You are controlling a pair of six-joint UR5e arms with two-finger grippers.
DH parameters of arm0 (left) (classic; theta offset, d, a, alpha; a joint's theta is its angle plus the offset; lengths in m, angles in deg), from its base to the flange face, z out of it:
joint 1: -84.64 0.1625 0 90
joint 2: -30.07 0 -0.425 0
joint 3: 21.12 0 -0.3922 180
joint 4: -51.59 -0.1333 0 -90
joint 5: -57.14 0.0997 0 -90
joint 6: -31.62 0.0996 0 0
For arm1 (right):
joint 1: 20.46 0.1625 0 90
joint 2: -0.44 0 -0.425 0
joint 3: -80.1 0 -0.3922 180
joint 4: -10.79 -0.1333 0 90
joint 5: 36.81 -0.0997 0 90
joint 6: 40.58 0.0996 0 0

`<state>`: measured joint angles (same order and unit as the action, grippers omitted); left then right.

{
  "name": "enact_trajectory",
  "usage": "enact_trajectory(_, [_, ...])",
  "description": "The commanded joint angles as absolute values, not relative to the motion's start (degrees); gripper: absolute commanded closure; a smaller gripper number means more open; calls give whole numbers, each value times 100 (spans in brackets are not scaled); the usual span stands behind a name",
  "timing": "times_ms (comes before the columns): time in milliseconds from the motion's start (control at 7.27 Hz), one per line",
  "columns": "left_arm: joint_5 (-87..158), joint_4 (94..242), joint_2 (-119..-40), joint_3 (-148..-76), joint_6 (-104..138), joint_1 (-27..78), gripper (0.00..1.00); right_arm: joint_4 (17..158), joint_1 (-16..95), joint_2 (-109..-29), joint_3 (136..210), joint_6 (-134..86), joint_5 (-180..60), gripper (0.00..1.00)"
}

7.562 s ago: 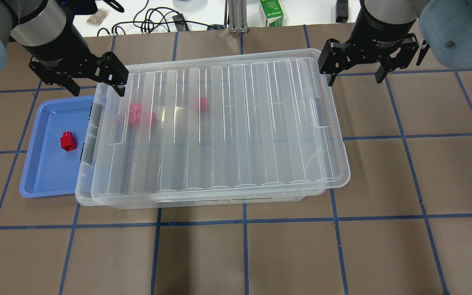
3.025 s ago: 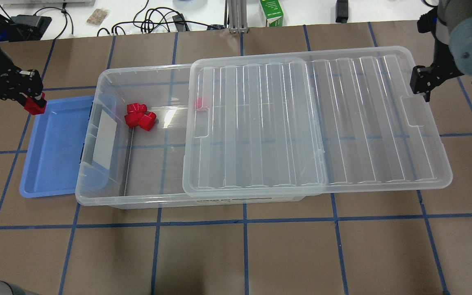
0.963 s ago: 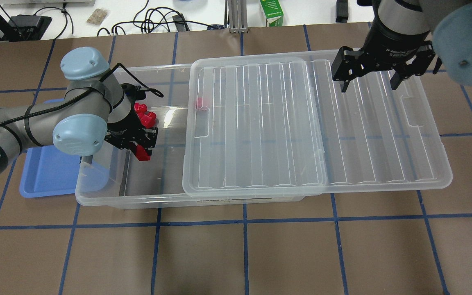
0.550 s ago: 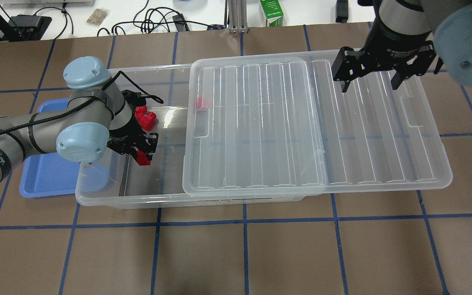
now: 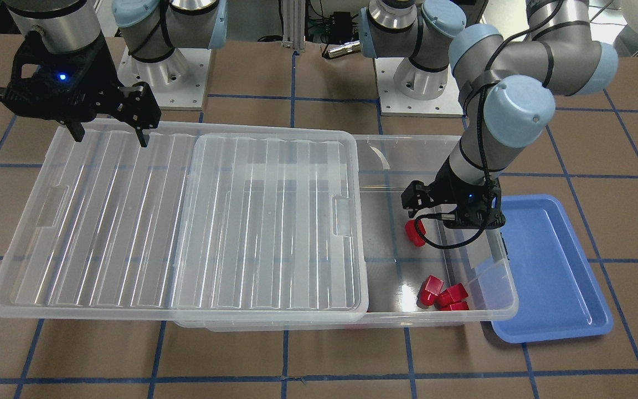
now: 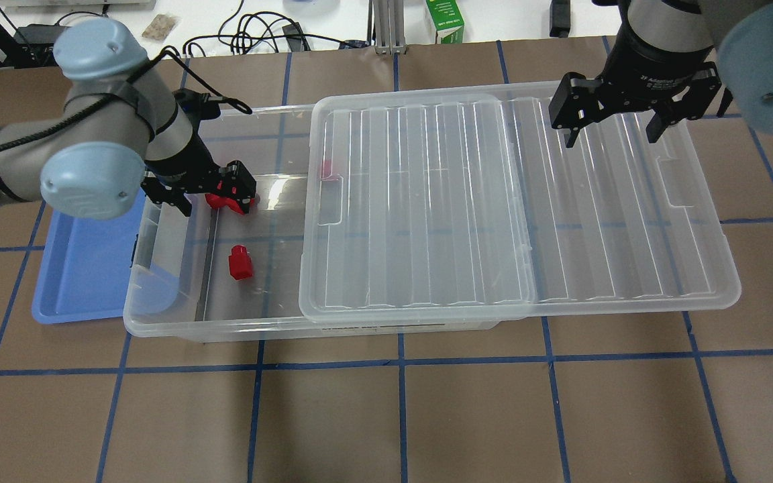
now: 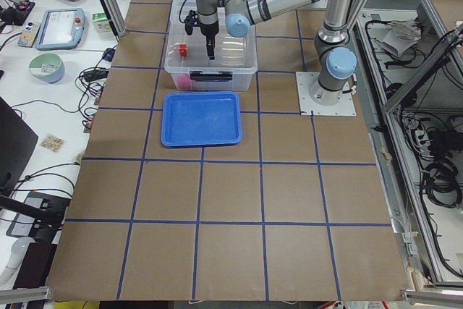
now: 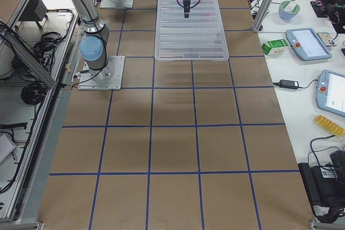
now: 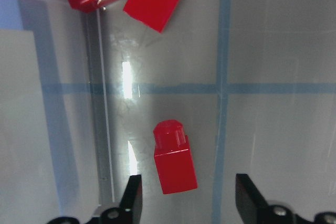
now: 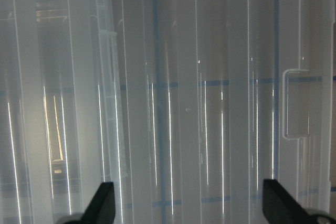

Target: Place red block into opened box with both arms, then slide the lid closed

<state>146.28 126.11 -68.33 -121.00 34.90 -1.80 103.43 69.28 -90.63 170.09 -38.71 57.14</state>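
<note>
Front view: the block point(image 5: 414, 233) lies free on the floor of the box point(image 5: 510, 291), below the left gripper point(image 5: 447, 215), spread and empty. Overhead: the right gripper point(image 6: 612, 139) hangs spread, empty, above the lid point(image 6: 427, 201). Left wrist: block lies between the fingers point(image 9: 134, 198), untouched

Red block point(image 6: 240, 261) lying loose in box point(image 6: 158, 322); lid point(image 6: 628, 201) half-open.

The left arm point(image 6: 4, 157) enters from the left edge of the overhead view, bent at the wrist. The left gripper point(image 6: 215, 201) points down, jaws spread and gripping nothing. At the upper right, the right gripper point(image 6: 611, 137) points down, jaws wide apart.
</note>
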Motion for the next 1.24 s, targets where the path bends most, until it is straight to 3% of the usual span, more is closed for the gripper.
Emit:
enact_trajectory(0, [14626,13804,-6442,-11106,3443,-368,0,10281,6482,-9070,16993,-3909,5680,0])
enact_trajectory(550, [14679,14167,-5905,-11111,3531,-448,0,10229,4745,-9062,17141,-6051,5671,0])
enact_trajectory(1100, [14661,14071,-5896,-11086,3522,-431,0,11763,3975,-9000,18888,-6765,5837,0])
